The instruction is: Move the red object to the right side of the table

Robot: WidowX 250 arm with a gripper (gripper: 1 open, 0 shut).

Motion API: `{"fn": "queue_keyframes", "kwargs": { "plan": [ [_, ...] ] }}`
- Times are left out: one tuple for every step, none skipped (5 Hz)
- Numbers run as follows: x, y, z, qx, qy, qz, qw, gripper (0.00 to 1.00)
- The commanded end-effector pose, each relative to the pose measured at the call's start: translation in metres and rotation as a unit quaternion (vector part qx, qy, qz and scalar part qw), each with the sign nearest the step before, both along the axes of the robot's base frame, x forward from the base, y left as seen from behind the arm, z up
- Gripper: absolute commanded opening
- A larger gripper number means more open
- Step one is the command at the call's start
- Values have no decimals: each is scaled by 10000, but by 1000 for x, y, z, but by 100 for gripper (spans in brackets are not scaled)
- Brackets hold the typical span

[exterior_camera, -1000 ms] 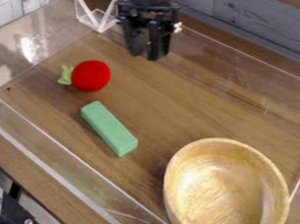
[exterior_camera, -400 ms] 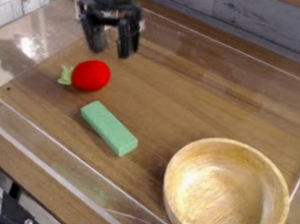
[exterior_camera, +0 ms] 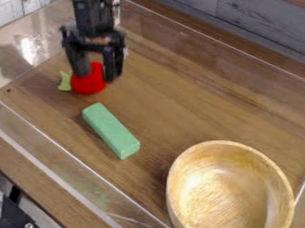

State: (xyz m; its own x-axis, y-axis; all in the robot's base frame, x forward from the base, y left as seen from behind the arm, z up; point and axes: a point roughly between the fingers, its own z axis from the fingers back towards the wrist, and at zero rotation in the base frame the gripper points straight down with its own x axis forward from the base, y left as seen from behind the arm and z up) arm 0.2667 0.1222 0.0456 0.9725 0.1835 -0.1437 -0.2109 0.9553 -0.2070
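Dropping in: the gripper [exterior_camera: 91, 66] has come down and over from the back edge of the table [exterior_camera: 210, 101] in the last second, and now it sits right on top of the red object [exterior_camera: 88, 80].
Claw: fingers spread apart, one on each side of the fruit, nothing clamped yet as far as I can tell.
Red object: near the left edge, about mid-depth, same spot as a second ago, partly hidden by the fingers.
Green block [exterior_camera: 111, 129]: just in front of the fruit, hasn't budged.
Bowl [exterior_camera: 232, 196]: front right corner, well apart.
What it means: looks like approach is done, so squeeze comes next, then the carry over to the right side.
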Motion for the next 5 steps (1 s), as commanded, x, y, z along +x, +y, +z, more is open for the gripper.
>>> {"fn": "queue_keyframes", "kwargs": {
  "plan": [
    [5, -7, -4, 124, -85, 67, 9999, 0],
    [28, -34, 17, 244, -231, -134, 9993, 0],
    [69, -86, 31, 303, -401, -704, 9962, 0],
    [85, -114, 48, 338, -466, -1082, 9925, 0],
    [68, -86, 54, 436, -494, -1116, 9916, 100]
  ]
}}
